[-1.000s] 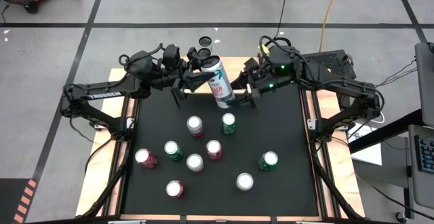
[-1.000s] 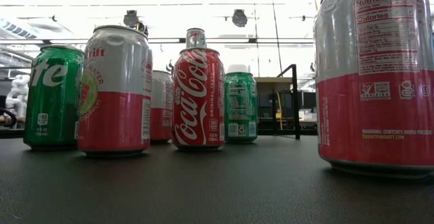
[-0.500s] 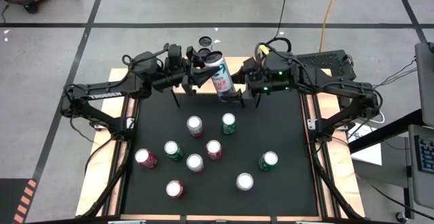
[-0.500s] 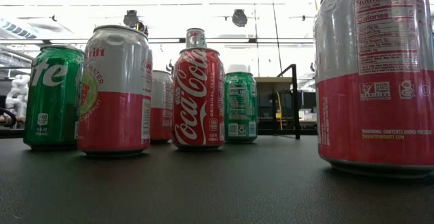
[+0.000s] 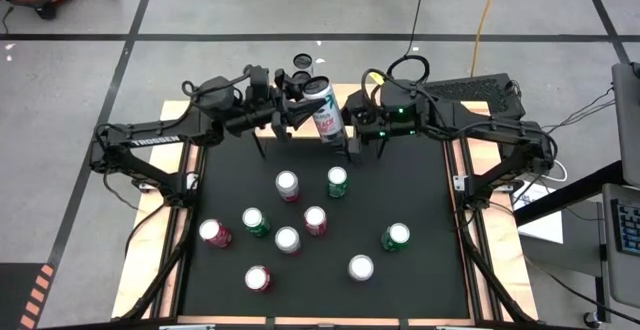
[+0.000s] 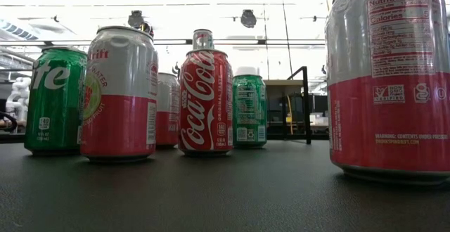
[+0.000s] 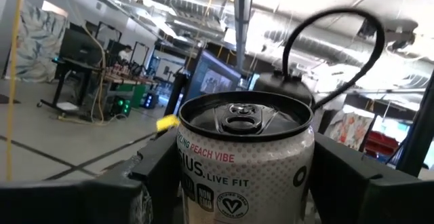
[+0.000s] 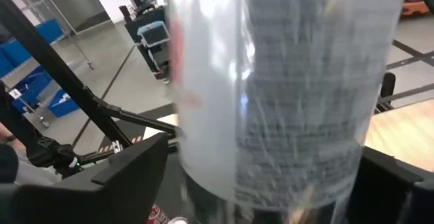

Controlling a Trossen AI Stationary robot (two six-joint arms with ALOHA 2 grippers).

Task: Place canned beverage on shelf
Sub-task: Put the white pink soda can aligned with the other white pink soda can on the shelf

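- The black worktop (image 5: 430, 190) is under you, with grey floor all round it and a bright ceiling showing behind in the low view.
- Nearest the low camera stands a silver-and-red can (image 6: 390, 84), upright, with its nutrition label facing you.
- Further in, the low view lines up a green Sprite can (image 6: 55, 98), a second silver-and-red can (image 6: 118, 95), a Coca-Cola can (image 6: 205, 102) and a smaller-looking green can (image 6: 249, 111). All are upright.
- From above you can count nine upright cans loose on the worktop. They are near one another but apart, all in the middle and front.
- At the far edge, the left tool (image 5: 305, 115) is pinching the white can (image 5: 322, 110). The can hangs clear of the worktop, tilted, with its top leaning toward the far side.
- In the left wrist view that can's pull-tab top sits between the two dark fingers (image 7: 159, 166), with "PEACH VIBE" readable on it.
- The right tool (image 5: 350, 135) has its opening round the same can from the other side. In the right wrist view the can fills the space ahead. You cannot tell whether this tool is clamping the can or only standing round it.
- The shelf (image 5: 344, 91) is under both tools at the far edge, mostly hidden by them. Its thin black legs stand on the worktop just below the held can.
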